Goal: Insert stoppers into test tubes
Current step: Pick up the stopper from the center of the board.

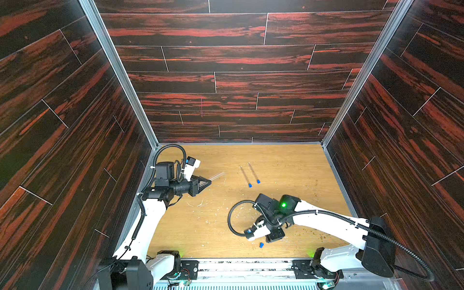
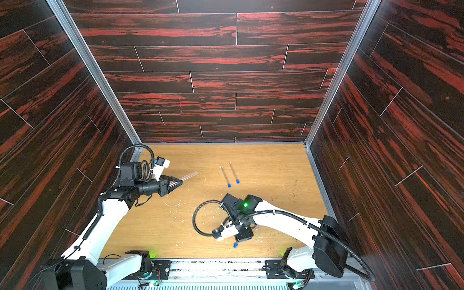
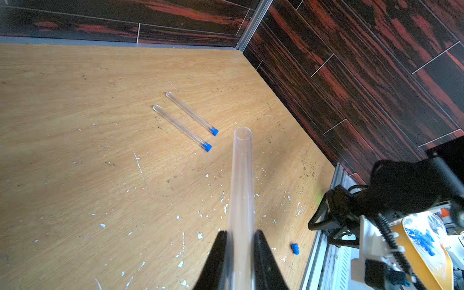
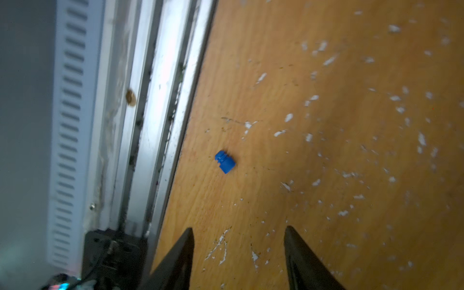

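Our left claw is clamped shut on the open test tube, with both jaws pressed against its clear wall near one end. The tube runs straight out past the claw tips, lifted off the desk. Its far end is an open mouth with no plug in it. In both top views it shows only as a pale blur jutting from the claw.

Our right claw stands open and empty, with a clear gap between the jaws. It is angled down over the desk close to the metal rail at the near edge. The loose stopper lies on its side on the desk just ahead of this claw's tips. It sits roughly in line with the gap and touches neither jaw.

Well ahead of the left claw, off to one side of the held tube's mouth, we see the two capped tubes flat on the desk. They lie side by side, nearly parallel, close but apart. Each has a blue plug seated in the end nearer the claws, and the rounded ends point away. They lie farther out than the right claw, well apart from it.

Pale specks litter the desk around the right claw.
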You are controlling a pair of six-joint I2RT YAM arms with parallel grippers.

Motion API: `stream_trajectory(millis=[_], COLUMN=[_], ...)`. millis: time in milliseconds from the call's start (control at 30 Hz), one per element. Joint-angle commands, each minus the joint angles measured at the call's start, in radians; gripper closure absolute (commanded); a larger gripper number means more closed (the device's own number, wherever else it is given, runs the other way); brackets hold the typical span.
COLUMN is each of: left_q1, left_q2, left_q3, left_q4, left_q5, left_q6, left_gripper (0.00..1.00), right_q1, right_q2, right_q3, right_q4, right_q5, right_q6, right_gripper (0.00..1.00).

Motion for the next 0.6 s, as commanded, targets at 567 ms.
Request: stream_trajectory(millis=[567], left_q1=[0.017], left_q2=[-0.003], left_q3=[-0.014], left_q4=[0.026], left_q5=[0.018], left_q6=[-0.021], left_gripper=[0.96], right_q1=[0.022], right_q2=[-0.094], right_q3=[-0.326], right_q4=[0.352], right_q5=[-0.048], right_q6=[-0.271], right_gripper=[0.49])
